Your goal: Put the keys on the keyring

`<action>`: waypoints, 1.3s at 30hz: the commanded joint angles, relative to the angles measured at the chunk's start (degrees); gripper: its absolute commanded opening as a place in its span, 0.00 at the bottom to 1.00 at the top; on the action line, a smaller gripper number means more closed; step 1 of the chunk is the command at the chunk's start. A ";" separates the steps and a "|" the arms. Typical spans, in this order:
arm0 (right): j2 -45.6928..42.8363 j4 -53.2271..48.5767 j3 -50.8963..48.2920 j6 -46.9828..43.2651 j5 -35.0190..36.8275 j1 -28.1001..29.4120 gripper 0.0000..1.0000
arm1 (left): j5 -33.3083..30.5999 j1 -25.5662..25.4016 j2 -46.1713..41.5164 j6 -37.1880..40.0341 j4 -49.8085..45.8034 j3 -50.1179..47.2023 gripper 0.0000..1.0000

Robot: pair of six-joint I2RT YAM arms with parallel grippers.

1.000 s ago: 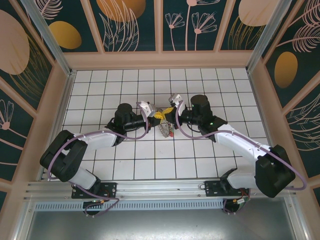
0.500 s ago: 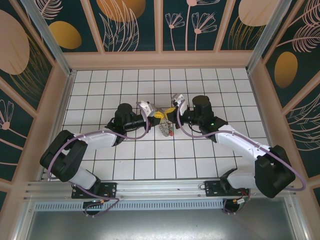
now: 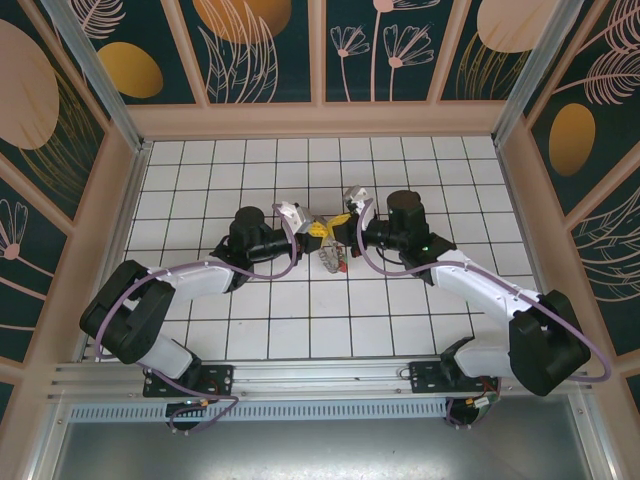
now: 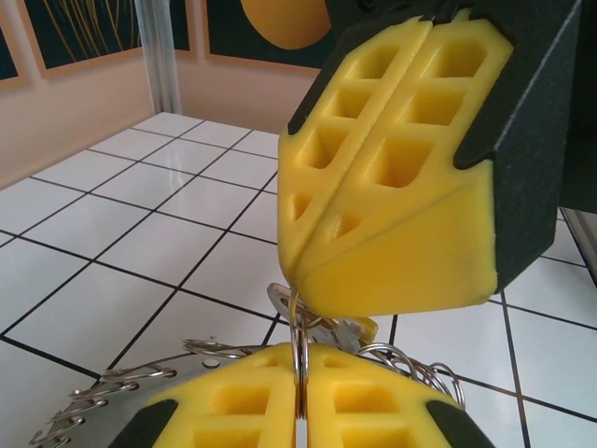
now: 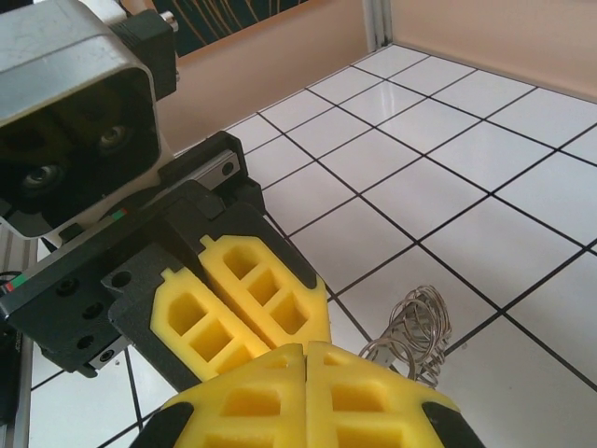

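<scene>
Over the middle of the tiled floor my two grippers meet tip to tip. My left gripper (image 3: 314, 230) (image 4: 300, 359) is shut on a thin wire loop (image 4: 300, 327) of the keyring (image 3: 333, 258), whose silvery hoop (image 4: 112, 387) and bunched loops (image 5: 415, 331) hang below it. A small silver key (image 4: 278, 302) is threaded on that loop. My right gripper (image 3: 338, 228) (image 5: 306, 359) (image 4: 306, 275) is shut, its yellow pads pressed down on the key and the top of the loop. Other keys, with coloured heads, hang below the grippers.
White tiled floor (image 3: 300, 320) with wooden walls (image 3: 320, 120) on three sides. Both arms reach inward from the near edge, their purple cables (image 3: 180, 270) looping beside them. Open floor lies to the left, right and front of the grippers.
The right wrist has edged slightly to the right. The grippers stay tip to tip on the loop and the hanging keyring has hardly moved.
</scene>
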 commanded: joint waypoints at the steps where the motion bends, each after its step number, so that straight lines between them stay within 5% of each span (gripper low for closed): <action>1: -0.96 3.08 2.89 -0.74 -2.72 0.70 0.00 | 1.14 0.05 -0.43 0.11 0.91 0.07 0.12; 14: 0.52 -1.97 4.94 -4.09 0.44 2.32 0.00 | 1.42 0.06 -0.36 0.47 -0.25 0.45 0.15; 22: 0.23 -3.21 5.85 -5.02 1.67 2.93 0.00 | 1.46 0.11 -0.22 0.79 -0.45 0.71 0.00; 29: -1.97 -1.93 3.18 -4.10 5.02 1.96 0.00 | 0.92 0.03 -0.59 0.07 1.68 -0.29 0.00; 39: -2.28 2.91 -0.63 0.50 -0.27 -1.80 0.00 | 1.05 0.07 -0.27 -0.24 2.48 0.07 0.00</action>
